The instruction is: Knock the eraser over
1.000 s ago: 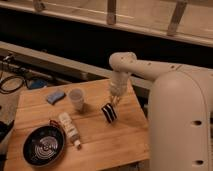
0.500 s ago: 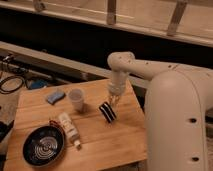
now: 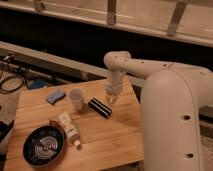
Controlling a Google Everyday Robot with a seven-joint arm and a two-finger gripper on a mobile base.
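The eraser (image 3: 100, 107), a black block with white stripes, lies flat on its long side on the wooden table (image 3: 117, 132), just right of the cup (image 3: 77, 98). My gripper (image 3: 110, 96) hangs from the white arm right above the eraser's right end, a little above the table. It holds nothing that I can see.
A flat blue pad (image 3: 55, 95) lies left of the cup. A white bottle (image 3: 69, 129) lies in front of the cup, beside a black round dish (image 3: 44, 146) at the front left. My white body (image 3: 175, 125) fills the right side. Cables (image 3: 15, 80) hang at the left.
The eraser has gone from tilted under the gripper to lying flat on the table, its end nearer the cup. The gripper has shifted slightly left.
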